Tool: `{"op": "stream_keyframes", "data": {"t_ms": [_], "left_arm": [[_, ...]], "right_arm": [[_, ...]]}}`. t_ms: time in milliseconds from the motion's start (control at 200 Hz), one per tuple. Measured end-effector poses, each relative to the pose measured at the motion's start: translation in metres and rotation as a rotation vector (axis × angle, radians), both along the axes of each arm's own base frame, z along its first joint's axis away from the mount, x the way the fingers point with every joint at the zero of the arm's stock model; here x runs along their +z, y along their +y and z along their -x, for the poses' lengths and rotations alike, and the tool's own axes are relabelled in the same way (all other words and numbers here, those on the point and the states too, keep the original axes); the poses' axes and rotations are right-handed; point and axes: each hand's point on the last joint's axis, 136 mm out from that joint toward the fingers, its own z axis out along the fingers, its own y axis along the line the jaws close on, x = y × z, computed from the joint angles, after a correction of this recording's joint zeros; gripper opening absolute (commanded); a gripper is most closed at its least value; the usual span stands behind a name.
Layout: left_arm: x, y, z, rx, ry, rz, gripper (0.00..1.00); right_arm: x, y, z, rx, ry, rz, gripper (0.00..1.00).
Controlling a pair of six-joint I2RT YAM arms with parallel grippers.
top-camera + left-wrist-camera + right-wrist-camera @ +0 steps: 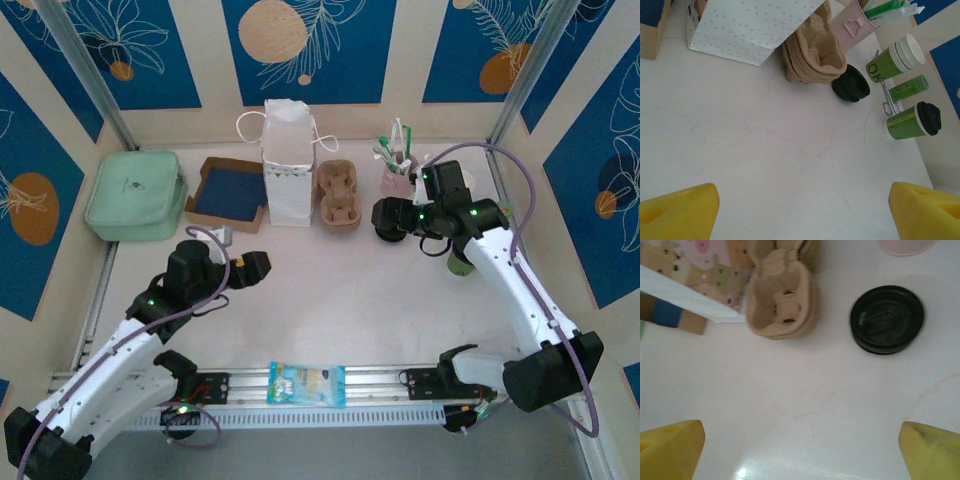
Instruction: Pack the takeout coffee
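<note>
- Coffee comes first: the takeout coffee (pixel 912 121) sits at the right edge of my left wrist frame. It is green below with a cream band above and its black lid on, so it looks ready to pack as it is.
- Just above it in that frame are a slim green tube (pixel 908 88) and a second green cup (pixel 894 59) with a pale top and no black lid. I judge neither is mine to pick.
- My left gripper (pixel 802 212) is spread wide, its yellow fingertips at the bottom corners with bare counter (pixel 765 150) between them and nothing pinched. It hangs well apart from the coffee, probably held back for a clear look.
- My right gripper (pixel 800 455) is likewise spread and empty above the counter. A loose black lid (pixel 886 319) is at upper right of its frame and the pulp cup carrier (pixel 780 300) at upper centre.
- The white paper bag (pixel 288 160) stands upright at top centre of the overhead frame, mouth up, with the carrier just to its right. I judge they are set there so a cup can go into a carrier well or the bag.
- The coffee is toward the right side, so I expect my right arm to take it. It should grip the cup wall below the lid to keep it upright.
</note>
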Motion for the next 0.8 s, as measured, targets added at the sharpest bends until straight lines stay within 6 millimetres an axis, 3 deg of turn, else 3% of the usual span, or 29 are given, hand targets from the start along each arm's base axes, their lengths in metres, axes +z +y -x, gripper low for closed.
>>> {"op": "stream_keyframes", "data": {"t_ms": [290, 545, 800], "left_arm": [[-0.007, 0.003, 0.003, 0.005, 0.007, -0.006, 0.89], [-0.032, 0.007, 0.008, 0.014, 0.056, -0.017, 0.89], [-0.056, 0.007, 0.012, 0.020, 0.100, 0.003, 0.89]], "right_arm": [[-0.013, 0.012, -0.025, -0.036, 0.033, -0.159, 0.97], [-0.066, 0.023, -0.049, -0.047, 0.185, -0.195, 0.92], [-0.094, 0.033, -0.066, -0.046, 0.260, -0.240, 0.78]]}}
